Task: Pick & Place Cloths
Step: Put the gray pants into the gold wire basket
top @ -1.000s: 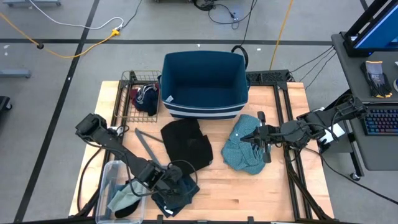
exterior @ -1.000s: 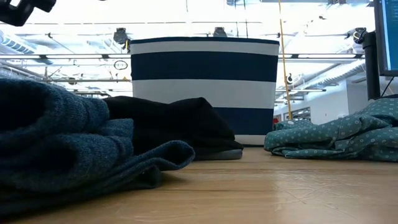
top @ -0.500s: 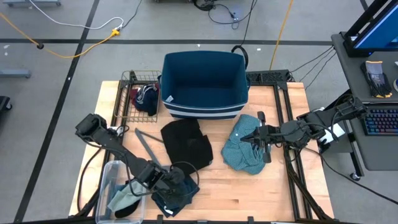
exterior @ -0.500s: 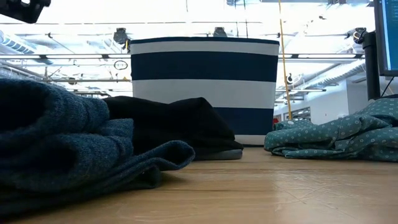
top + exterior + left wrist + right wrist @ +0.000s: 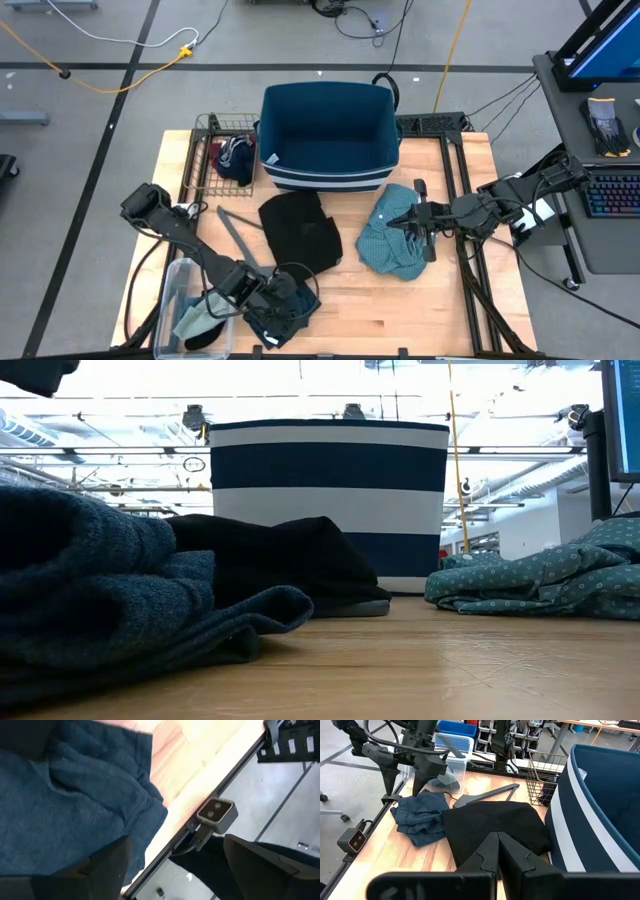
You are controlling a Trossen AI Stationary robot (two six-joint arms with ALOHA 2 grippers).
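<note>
A dark teal cloth [image 5: 287,312] lies crumpled near the table's front edge, left of centre; it also shows in the left wrist view [image 5: 70,795] and the low view [image 5: 100,600]. My left gripper [image 5: 402,795] hangs open just above it, fingers slanting down, one over the cloth, the other out past its edge. A black cloth [image 5: 300,230] lies flat mid-table. A teal dotted cloth [image 5: 395,243] lies bunched to the right. My right gripper [image 5: 413,216] waits shut and empty above it, fingers together [image 5: 497,851].
A navy-and-white striped basket [image 5: 330,130] stands at the far middle. Left of it a wire basket [image 5: 205,160] holds a maroon and a navy cloth. A clear bin [image 5: 172,290] at front left holds a pale green cloth. A grey hanger [image 5: 238,235] lies beside the black cloth.
My left gripper has opened above the dark teal cloth and rolled a little about its own axis, staying in place. The cloth lies as it did before. My right arm has kept still.
</note>
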